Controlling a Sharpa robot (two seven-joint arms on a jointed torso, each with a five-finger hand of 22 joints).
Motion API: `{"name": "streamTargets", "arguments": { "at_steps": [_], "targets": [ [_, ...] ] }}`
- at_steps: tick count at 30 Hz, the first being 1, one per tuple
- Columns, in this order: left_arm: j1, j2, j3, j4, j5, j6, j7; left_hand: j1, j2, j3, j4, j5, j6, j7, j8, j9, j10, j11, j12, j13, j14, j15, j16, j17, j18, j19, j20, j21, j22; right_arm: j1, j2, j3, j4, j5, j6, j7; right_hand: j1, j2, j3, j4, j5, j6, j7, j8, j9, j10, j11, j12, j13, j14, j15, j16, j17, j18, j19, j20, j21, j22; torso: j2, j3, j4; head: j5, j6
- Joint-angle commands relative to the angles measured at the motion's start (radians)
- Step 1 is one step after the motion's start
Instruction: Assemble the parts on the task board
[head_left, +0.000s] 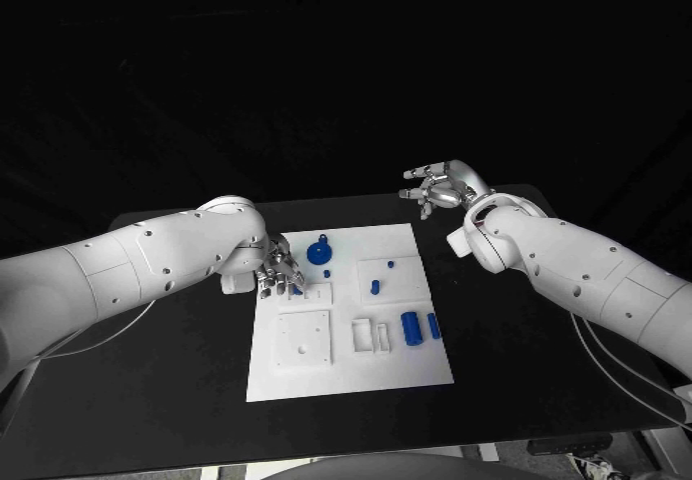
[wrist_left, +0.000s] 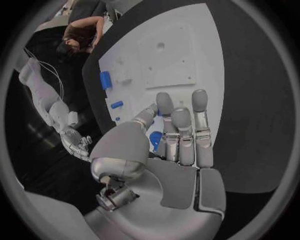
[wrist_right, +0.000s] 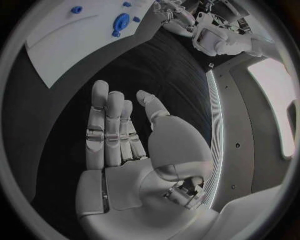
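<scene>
The white task board (head_left: 346, 345) lies in the middle of the black table. My left hand (head_left: 277, 270) is over the board's left edge with its fingertips just above it. A small blue part (wrist_left: 155, 139) sits between its thumb and fingers (wrist_left: 181, 130), and the hand pinches it. A blue round part (head_left: 319, 250) lies just right of that hand. Small blue pegs (head_left: 375, 286) and two blue cylinders (head_left: 421, 327) lie toward the board's right side. My right hand (head_left: 440, 188) hovers beyond the board's far right corner, fingers spread and holding nothing.
A white square block with holes (head_left: 306, 335) and white slotted fixtures (head_left: 371, 335) sit on the board's near half. Black table (head_left: 173, 370) surrounds the board on all sides. Cables hang off the table beside both arms.
</scene>
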Motion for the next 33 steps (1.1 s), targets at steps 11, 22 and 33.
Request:
{"name": "streamTargets", "arguments": {
  "at_steps": [11,22,33],
  "targets": [
    [0.002,0.029,-0.001,-0.011,-0.016,-0.004,-0.011,0.01,0.036,0.107,-0.09,0.004,-0.013,0.001,0.013,0.084,-0.012,0.0,0.015,0.001,-0.009,0.0,0.007,-0.006,0.003,-0.004,0.003,0.003,0.02,0.0,0.004,0.001,0.001,-0.011,0.011,0.001,-0.005,-0.006,0.011,0.0,0.008,-0.006,-0.002,-0.005,-0.001,-0.007,0.001,-0.004,-0.002,-0.007,-0.003,-0.005,-0.001,0.004,-0.007,0.001,0.005,0.003,-0.001,-0.0013,0.0013,-0.005,0.0],
    [-0.002,0.042,-0.004,-0.017,-0.03,-0.046,-0.019,0.01,0.034,0.11,-0.096,0.009,-0.008,-0.001,0.018,0.078,-0.006,-0.002,0.018,-0.001,-0.003,-0.002,0.01,-0.008,0.003,0.0,0.001,0.006,0.02,0.0,0.005,0.001,0.001,-0.012,0.01,0.002,-0.006,-0.009,0.017,-0.001,0.012,-0.005,-0.002,-0.005,-0.001,-0.007,0.001,-0.005,-0.002,-0.007,-0.003,-0.005,-0.001,0.004,-0.008,0.001,0.005,0.005,0.0,-0.0005,0.0022,-0.007,-0.001],
    [-0.014,0.052,-0.005,-0.03,-0.031,-0.05,-0.021,0.008,0.034,0.112,-0.1,0.011,-0.006,-0.001,0.019,0.075,-0.004,-0.003,0.019,-0.003,-0.002,-0.002,0.011,-0.009,0.003,0.001,0.0,0.008,0.02,0.0,0.007,0.001,0.003,-0.017,0.01,0.002,-0.006,-0.009,0.017,-0.001,0.012,-0.005,-0.002,-0.005,-0.001,-0.007,0.001,-0.005,-0.002,-0.007,-0.003,-0.005,-0.001,0.004,-0.008,0.001,0.005,0.005,-0.001,-0.0009,0.0013,-0.009,-0.008]
  ]
}}
